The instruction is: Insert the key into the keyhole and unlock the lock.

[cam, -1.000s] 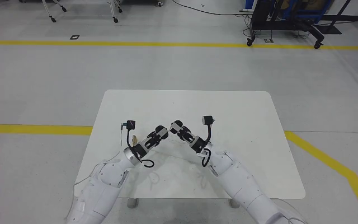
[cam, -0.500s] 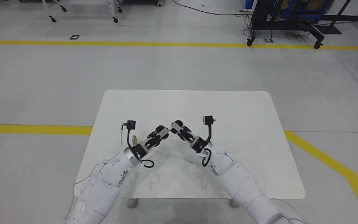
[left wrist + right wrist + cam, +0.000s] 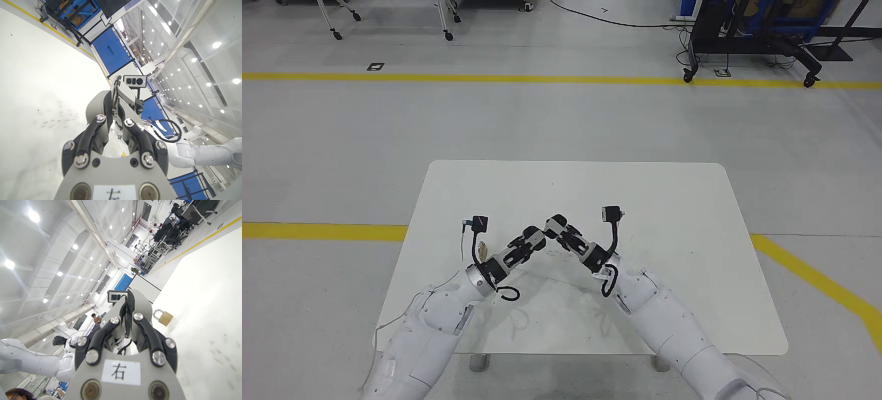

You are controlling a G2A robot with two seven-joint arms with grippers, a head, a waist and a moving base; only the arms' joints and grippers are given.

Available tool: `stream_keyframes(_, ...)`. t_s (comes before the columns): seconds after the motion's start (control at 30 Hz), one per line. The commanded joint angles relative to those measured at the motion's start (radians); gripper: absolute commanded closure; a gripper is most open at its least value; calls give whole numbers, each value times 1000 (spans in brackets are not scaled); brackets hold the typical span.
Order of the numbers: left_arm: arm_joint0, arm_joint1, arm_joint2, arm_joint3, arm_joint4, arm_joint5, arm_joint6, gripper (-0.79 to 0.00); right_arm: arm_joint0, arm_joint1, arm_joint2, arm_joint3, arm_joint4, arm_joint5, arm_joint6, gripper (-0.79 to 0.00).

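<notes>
The left gripper (image 3: 114, 89) pinches the key (image 3: 114, 98) in its fingers over the table (image 3: 682, 200). The right gripper (image 3: 127, 299), fingers pressed together, sits just beside it, the brass padlock (image 3: 164, 317) lying near.

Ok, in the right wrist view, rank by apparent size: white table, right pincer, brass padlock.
1-2. White table and grey right pincer: roughly alike; the pincer's closeness to the camera inflates it.
3. Small brass padlock, clearly smallest.

The small brass-coloured metal padlock (image 3: 166, 318) has a shiny silver shackle; the thin silvery metal key (image 3: 114, 96) gleams; the white tabletop (image 3: 198, 285) is matt and scuffed.
</notes>
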Motion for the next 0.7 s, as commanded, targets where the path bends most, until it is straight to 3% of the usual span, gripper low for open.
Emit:
stream_keyframes(0.0,0,0,0,-1,-1,2,1,0,-1,0,0,-1,-1,1,0,0)
stream_keyframes(0.2,4,0,-2,-3,-17,26,6,0,-2,-1,2,-2,-4,4,5,-18)
stream_keyframes(0.23,3,0,-3,-4,-20,29,3,0,-2,-2,2,-3,-4,6,4,-243)
stream_keyframes(0.27,2,0,-4,-4,-15,30,3,0,-3,-2,3,-4,-4,7,5,-730)
stream_keyframes(0.3,2,1,-5,-5,-13,31,4,0,-3,-1,4,-5,-4,7,5,-785)
stream_keyframes(0.67,16,7,-40,-20,9,2,35,0,-8,-1,11,-13,5,11,7,-785)
